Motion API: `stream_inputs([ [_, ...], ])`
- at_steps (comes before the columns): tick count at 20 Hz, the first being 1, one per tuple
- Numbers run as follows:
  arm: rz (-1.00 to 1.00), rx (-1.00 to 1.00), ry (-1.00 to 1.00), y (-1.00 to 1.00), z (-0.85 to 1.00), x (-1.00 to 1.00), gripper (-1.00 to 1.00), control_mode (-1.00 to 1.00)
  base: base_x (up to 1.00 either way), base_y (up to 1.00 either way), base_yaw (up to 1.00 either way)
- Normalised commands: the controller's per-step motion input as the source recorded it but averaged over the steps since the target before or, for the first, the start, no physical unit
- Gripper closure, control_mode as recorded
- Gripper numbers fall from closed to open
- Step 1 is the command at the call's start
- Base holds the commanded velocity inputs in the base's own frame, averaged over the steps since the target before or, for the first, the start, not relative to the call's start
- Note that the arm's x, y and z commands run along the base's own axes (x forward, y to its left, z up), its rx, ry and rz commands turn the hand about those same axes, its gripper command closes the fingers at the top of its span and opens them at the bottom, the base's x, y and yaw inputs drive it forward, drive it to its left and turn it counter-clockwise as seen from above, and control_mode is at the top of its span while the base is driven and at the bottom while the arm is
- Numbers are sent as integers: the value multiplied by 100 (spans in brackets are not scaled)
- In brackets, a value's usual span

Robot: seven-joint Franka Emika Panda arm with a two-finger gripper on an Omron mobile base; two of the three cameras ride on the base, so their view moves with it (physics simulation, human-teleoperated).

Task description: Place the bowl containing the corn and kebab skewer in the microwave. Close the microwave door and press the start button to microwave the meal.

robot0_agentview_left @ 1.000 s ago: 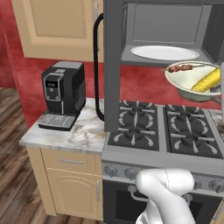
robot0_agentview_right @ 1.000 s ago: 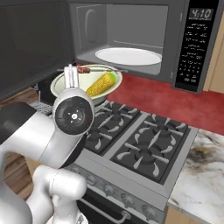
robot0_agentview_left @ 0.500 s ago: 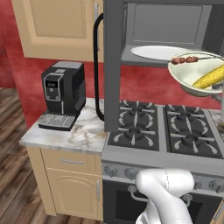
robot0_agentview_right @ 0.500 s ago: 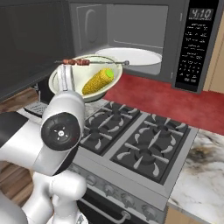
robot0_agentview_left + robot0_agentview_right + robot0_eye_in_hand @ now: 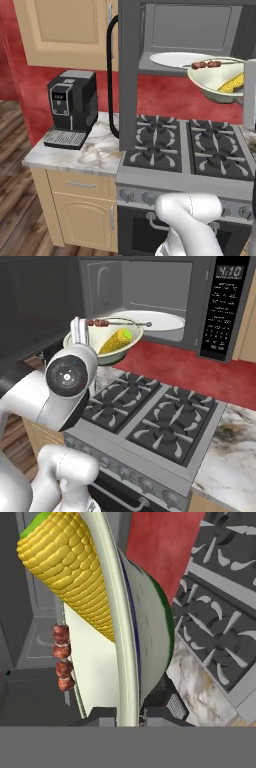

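Two fingertips of the gripper (image 5: 131,714) pinch the rim of the bowl (image 5: 102,348), holding it above the gas stove (image 5: 155,418), just before the open microwave (image 5: 150,301). Corn (image 5: 116,341) and kebab skewer (image 5: 117,322) lie inside. Left, the swung-out microwave door (image 5: 130,75) stands beside a coffee machine (image 5: 72,107).

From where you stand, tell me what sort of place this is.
A home kitchen, rendered in simulation. A gas stove sits under an open built-in microwave, and a black coffee machine stands on a marble counter above wooden cabinets.
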Motion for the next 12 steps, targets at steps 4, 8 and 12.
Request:
stream_inputs([
  [4, 0, 0, -2, 0, 9, 31, 100, -100, 0, 0, 0],
  [8, 0, 0, -8, 0, 17, 27, 100, -100, 0, 0, 0],
  [12, 0, 0, -9, 0, 31, 40, 100, -100, 0, 0, 0],
])
